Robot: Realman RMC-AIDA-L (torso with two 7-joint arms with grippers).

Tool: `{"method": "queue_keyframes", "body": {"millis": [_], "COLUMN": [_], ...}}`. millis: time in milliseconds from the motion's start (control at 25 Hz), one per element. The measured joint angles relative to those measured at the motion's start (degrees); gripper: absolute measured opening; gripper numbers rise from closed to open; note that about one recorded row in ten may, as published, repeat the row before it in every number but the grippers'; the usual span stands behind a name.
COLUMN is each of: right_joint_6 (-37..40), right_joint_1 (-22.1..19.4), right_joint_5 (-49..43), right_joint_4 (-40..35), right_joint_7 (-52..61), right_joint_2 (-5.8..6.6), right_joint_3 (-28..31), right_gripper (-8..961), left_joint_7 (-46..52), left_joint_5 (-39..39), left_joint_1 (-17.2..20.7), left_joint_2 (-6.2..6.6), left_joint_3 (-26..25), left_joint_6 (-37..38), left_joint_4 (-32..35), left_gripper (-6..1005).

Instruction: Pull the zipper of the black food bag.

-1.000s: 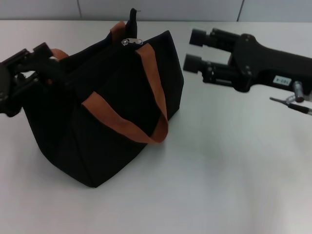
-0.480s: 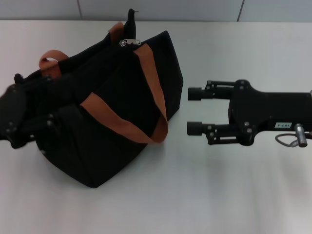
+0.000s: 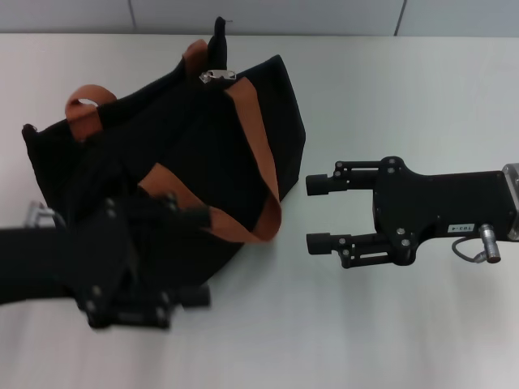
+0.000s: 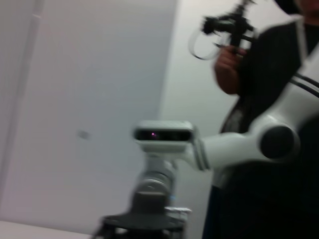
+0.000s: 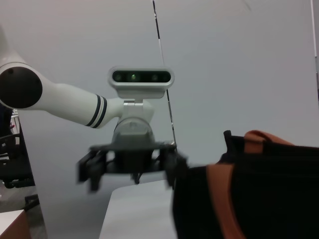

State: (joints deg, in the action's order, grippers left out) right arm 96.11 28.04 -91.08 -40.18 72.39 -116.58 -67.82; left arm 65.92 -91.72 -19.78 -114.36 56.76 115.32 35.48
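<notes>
The black food bag (image 3: 186,162) stands on the white table left of centre, its orange-brown straps (image 3: 251,138) draped over the top and front. The silver zipper (image 3: 217,75) pull lies at the far end of the bag's top. My left gripper (image 3: 199,258) is at the near left, in front of the bag's near face, open, blurred and holding nothing. My right gripper (image 3: 318,214) hangs just right of the bag, open, fingers pointing at its side without touching. In the right wrist view the bag (image 5: 259,194) fills the lower right, with the left gripper (image 5: 132,167) beyond it.
The white table (image 3: 389,324) stretches to the right and front of the bag. A grey wall (image 3: 284,16) runs along the far edge. The left wrist view shows my right arm (image 4: 224,147) and a person in dark clothes (image 4: 259,99) behind it.
My left arm has swung from the bag's far left side down to its near front. My right gripper has come down from the back right to beside the bag's right side.
</notes>
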Motion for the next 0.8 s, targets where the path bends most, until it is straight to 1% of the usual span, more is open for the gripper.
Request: {"method": "queue_keyframes", "body": {"millis": [80,160,200,240,280,320,440,520,680,720,800], "right_joint_6": [0.0,0.1,0.1,0.0,0.0,0.2,0.5,0.6,0.6,0.6,0.6], "right_joint_1": [0.0,0.0,0.0,0.1,0.1,0.1,0.0,-0.2,-0.4,-0.4,-0.4], "right_joint_5": [0.0,-1.2,-1.2,-3.1,-3.1,-4.8,-5.8,-6.1,-6.2,-6.2,-6.2], "right_joint_4": [0.1,0.2,0.2,0.2,0.2,0.2,0.7,3.0,5.8,7.9,8.7], "right_joint_7": [-0.4,-1.3,-1.3,-1.9,-1.9,-2.3,-3.0,-5.2,-8.1,-9.9,-10.8], "right_joint_2": [-0.01,-0.28,-0.28,-0.74,-0.74,-1.25,-1.57,-1.73,-1.84,-1.9,-1.9], "right_joint_3": [-0.1,-0.3,-0.3,-0.2,-0.2,-0.2,-0.3,-0.4,-0.1,0.0,0.1], "right_gripper": [727,727,726,726,726,726,726,726,726,726,727], "left_joint_7": [-2.5,-5.0,-5.7,-6.5,-7.4,-9.0,-10.5,-12.0,-12.9,-13.2,-13.2], "left_joint_5": [-0.3,-1.2,-1.6,-2.0,-2.4,-2.8,-3.4,-4.6,-4.9,-4.9,-4.9], "left_joint_1": [0.1,0.4,0.5,0.6,0.7,0.9,1.1,1.6,2.3,2.7,2.8], "left_joint_2": [-0.52,-1.14,-1.27,-1.36,-1.45,-1.45,-1.38,-1.39,-1.44,-1.39,-1.18], "left_joint_3": [2.4,4.2,4.4,4.4,4.3,4.2,4.2,4.2,4.2,4.2,4.3], "left_joint_6": [0.0,-0.2,-0.3,-0.4,-0.5,-1.0,-2.4,-5.3,-7.0,-7.6,-8.7], "left_joint_4": [-0.3,-1.0,-1.5,-1.9,-2.7,-4.2,-6.1,-8.1,-8.7,-8.8,-9.1], "left_gripper": [784,784,784,784,784,784,784,784,784,784,784]}}
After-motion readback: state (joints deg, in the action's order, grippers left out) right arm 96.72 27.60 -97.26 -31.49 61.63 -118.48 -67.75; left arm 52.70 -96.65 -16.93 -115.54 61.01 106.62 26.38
